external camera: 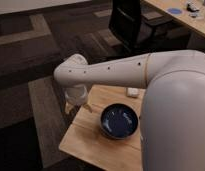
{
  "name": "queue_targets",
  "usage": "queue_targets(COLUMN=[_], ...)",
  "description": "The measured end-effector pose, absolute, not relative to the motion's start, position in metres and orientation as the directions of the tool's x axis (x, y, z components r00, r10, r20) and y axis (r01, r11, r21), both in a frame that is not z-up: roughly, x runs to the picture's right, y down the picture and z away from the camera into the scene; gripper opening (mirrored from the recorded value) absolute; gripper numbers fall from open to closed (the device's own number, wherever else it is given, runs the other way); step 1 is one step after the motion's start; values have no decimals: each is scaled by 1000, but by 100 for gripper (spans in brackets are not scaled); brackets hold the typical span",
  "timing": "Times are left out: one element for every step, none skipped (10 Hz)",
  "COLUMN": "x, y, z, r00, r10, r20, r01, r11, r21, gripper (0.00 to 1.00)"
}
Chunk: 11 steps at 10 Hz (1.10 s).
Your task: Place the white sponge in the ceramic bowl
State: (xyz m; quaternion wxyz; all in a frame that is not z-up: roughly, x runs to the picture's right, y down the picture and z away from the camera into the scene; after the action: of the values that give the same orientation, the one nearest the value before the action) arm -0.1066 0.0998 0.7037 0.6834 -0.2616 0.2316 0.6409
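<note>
One wooden table (91, 142) carries one dark blue bowl (119, 122) and one small white sponge (132, 92), one arm (111, 72) hangs one gripper (78, 105) over the table's left edge, and one black chair (128, 22) stands beyond.
</note>
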Motion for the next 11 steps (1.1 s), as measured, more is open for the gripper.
queue_targets(x=[-107, -107, -107, -107, -107, -107, -108, -106, -92, -86, -76], y=[99, 99, 99, 99, 99, 99, 98, 94, 74, 64, 47], z=[703, 703, 703, 703, 703, 703, 706, 709, 719, 722, 726], r00=[71, 71, 71, 71, 71, 70, 88, 112, 130, 133, 134], r10=[755, 756, 756, 756, 755, 755, 746, 735, 726, 725, 730], r20=[-651, -651, -651, -651, -651, -652, -660, -669, -676, -676, -670], r01=[-997, -997, -997, -997, -997, -997, -996, -993, -991, -991, -991], r11=[41, 41, 41, 41, 40, 39, 46, 65, 82, 84, 90], r21=[-61, -61, -61, -61, -61, -62, -81, -96, -104, -104, -100], gripper=[65, 65, 65, 65, 65, 65, 65, 65, 65, 65, 65])
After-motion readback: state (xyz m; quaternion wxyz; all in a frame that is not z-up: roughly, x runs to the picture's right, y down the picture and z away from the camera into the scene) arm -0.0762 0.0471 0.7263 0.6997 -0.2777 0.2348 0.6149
